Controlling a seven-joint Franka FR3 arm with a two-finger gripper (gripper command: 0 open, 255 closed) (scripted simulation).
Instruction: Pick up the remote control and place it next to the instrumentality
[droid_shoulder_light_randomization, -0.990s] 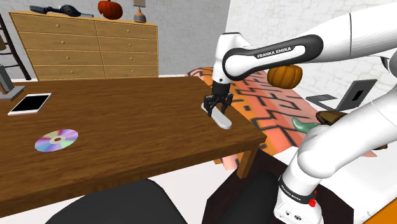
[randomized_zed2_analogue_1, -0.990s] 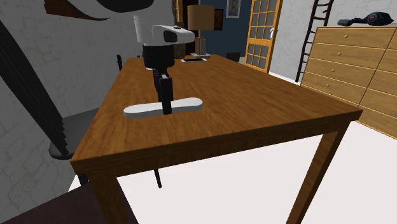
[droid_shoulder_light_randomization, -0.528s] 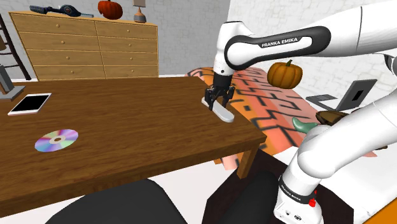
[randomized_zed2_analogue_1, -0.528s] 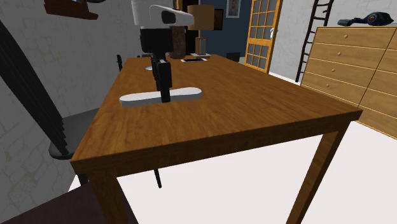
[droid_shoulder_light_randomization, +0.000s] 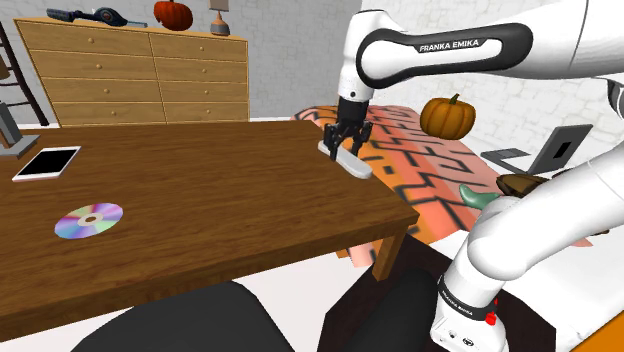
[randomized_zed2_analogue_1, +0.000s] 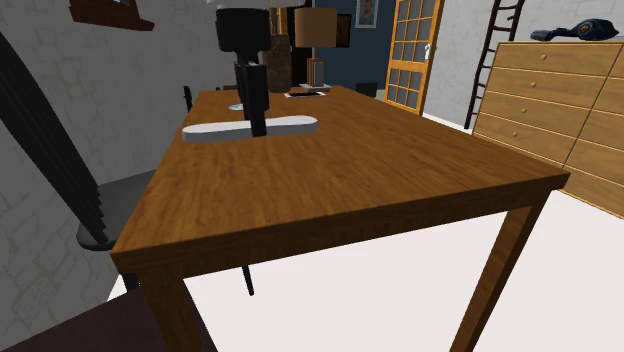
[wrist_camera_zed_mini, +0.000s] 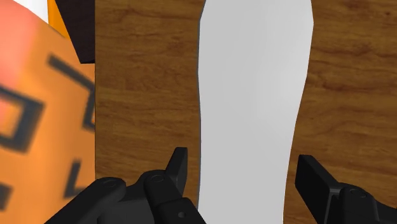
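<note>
The remote control (droid_shoulder_light_randomization: 356, 166) is a long, plain white bar, held level a little above the brown wooden table (droid_shoulder_light_randomization: 200, 200) near its edge at the shoulder view's right. My black gripper (droid_shoulder_light_randomization: 346, 150) is shut on its middle from above. In the second exterior view the remote control (randomized_zed2_analogue_1: 215, 131) sticks out on both sides of the gripper (randomized_zed2_analogue_1: 259, 128) and floats over the table (randomized_zed2_analogue_1: 350, 170). In the wrist view the fingers (wrist_camera_zed_mini: 178, 168) clasp the white remote control (wrist_camera_zed_mini: 254, 95) at its narrow waist, with table wood behind it.
A shiny disc (droid_shoulder_light_randomization: 89, 220) and a white-framed tablet (droid_shoulder_light_randomization: 47, 163) lie far off at the table's other end. A wooden dresser (droid_shoulder_light_randomization: 130, 70) stands behind. An orange patterned rug (droid_shoulder_light_randomization: 420, 175) and a pumpkin (droid_shoulder_light_randomization: 446, 116) lie beyond the table edge. A lamp (randomized_zed2_analogue_1: 315, 30) stands at the far end.
The gripper has risen with the remote in its grip, lifting it off the table top; the arm has shifted slightly upward in both exterior views.
</note>
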